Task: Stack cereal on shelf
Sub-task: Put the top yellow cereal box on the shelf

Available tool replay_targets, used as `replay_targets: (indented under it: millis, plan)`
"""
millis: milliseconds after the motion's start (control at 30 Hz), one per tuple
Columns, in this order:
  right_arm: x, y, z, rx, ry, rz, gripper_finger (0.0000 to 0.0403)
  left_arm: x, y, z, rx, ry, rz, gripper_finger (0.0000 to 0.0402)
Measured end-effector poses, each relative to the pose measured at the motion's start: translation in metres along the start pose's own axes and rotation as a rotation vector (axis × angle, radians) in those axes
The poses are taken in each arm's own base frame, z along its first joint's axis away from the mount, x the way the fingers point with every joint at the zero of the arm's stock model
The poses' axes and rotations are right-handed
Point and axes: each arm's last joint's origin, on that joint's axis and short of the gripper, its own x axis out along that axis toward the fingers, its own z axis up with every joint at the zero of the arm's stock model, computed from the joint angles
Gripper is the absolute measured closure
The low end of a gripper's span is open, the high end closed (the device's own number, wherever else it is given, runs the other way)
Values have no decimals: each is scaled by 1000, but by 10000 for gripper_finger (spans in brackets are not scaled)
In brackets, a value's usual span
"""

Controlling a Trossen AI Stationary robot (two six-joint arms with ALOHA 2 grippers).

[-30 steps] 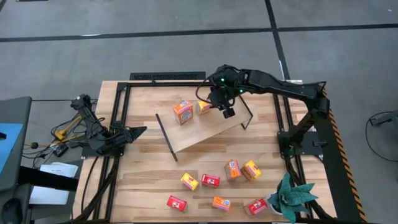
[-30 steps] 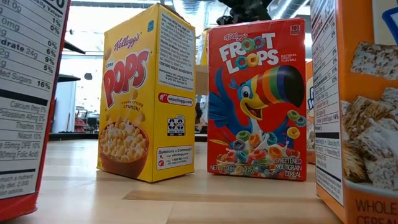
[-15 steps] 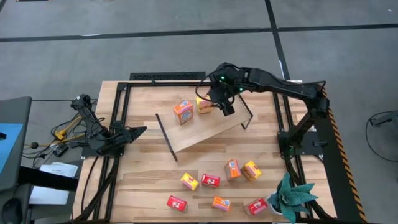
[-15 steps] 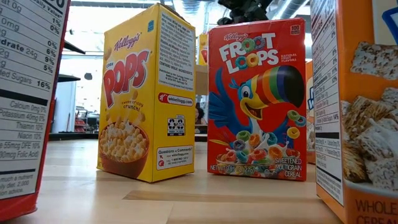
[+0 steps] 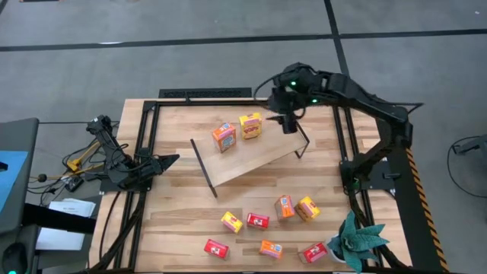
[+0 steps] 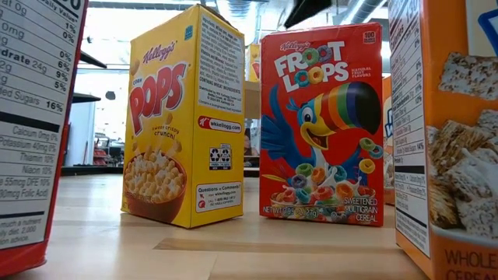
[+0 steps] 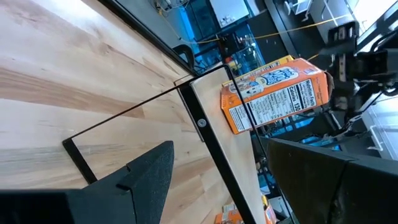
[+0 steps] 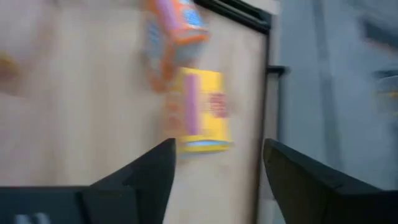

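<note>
High view: a light-wood shelf (image 5: 251, 156) with thin black rod frames is lying slanted at the centre of the wooden table (image 5: 175, 221). Two small cardboard boxes are standing on its upper part, an orange box (image 5: 224, 137) and a yellow box (image 5: 250, 125) just to its right. The right gripper (image 5: 289, 122) is hovering right of the yellow box, apart from it, fingers spread and empty. Seven more boxes (image 5: 266, 224) are sitting scattered on the table at lower centre and lower right, near a green plant (image 5: 356, 240). The left gripper (image 5: 169, 160) is resting at the left edge of the table, fingers apart and holding nothing.

Low view: a yellow Pops box (image 6: 183, 117) and a red Froot Loops box (image 6: 321, 124) are filling the centre. Other boxes are being cut off at both frame edges.

Left wrist view: the orange box (image 7: 273, 93) is sitting on the shelf board at upper right, beyond the black rod frame.

Right wrist view: the picture is blurring, yet the yellow box (image 8: 202, 112) and the orange one (image 8: 171, 37) are showing on the wood beyond the spread fingers (image 8: 134, 180).
</note>
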Motion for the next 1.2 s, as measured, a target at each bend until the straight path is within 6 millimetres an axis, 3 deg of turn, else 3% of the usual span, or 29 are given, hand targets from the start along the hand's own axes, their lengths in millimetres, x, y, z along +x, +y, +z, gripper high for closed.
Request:
replay_targets:
  millis: [133, 300, 500, 667, 933, 1200]
  plan:
    - [-4, 11, -18, 108, -63, 107, 223, 0, 0, 0, 13, -7, 3, 152]
    - [15, 26, -48, 158, -147, 102, 318, 0, 1, 1, 14, -23, 10, 152]
    - [44, 39, -74, 206, -226, 76, 381, 0, 1, 1, -5, -25, 10, 152]
    - [63, 38, -79, 221, -234, 73, 395, 0, 1, 0, -11, -25, 10, 152]
    - [88, 33, -85, 238, -198, 83, 364, 0, 1, 0, -4, -25, 10, 152]
    - [94, 29, -89, 217, -180, 67, 386, 0, 1, 1, -2, -29, 12, 152]
